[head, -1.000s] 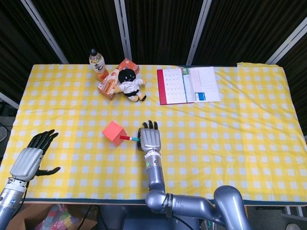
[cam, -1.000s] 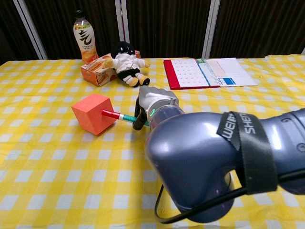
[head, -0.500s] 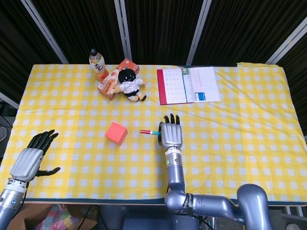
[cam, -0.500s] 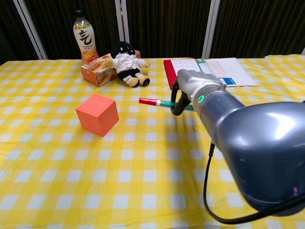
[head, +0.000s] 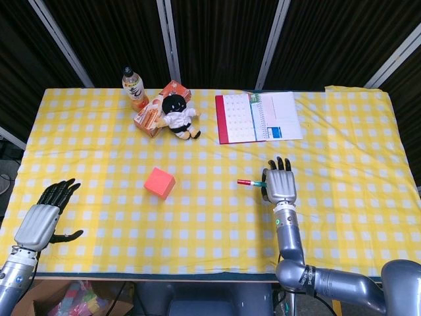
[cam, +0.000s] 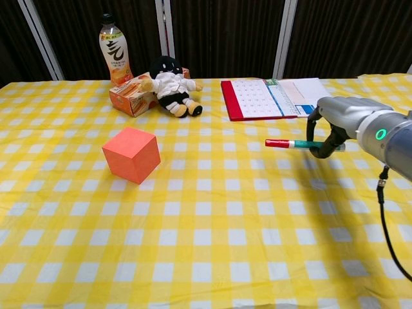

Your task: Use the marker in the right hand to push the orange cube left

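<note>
The orange cube (head: pixel 160 182) (cam: pixel 131 154) sits on the yellow checked table (head: pixel 99 145) left of centre, with nothing touching it. My right hand (head: pixel 281 186) (cam: pixel 341 122) is well to the right of it and grips a marker (head: pixel 249 182) (cam: pixel 290 143) with a red cap. The marker lies level and its red tip points left toward the cube across a wide gap. At the table's near left corner my left hand (head: pixel 41 220) hangs with its fingers apart and holds nothing.
At the back left stand a drink bottle (head: pixel 133 86) (cam: pixel 112 51), an orange box (head: pixel 156 109) (cam: pixel 129 96) and a plush doll (head: pixel 177 116) (cam: pixel 168 85). An open calendar notebook (head: pixel 258 116) (cam: pixel 283 96) lies at the back centre.
My right hand has pulled away to the right with the marker, from touching the cube to well clear of it. The cube has stayed where it was pushed. The left hand has not moved.
</note>
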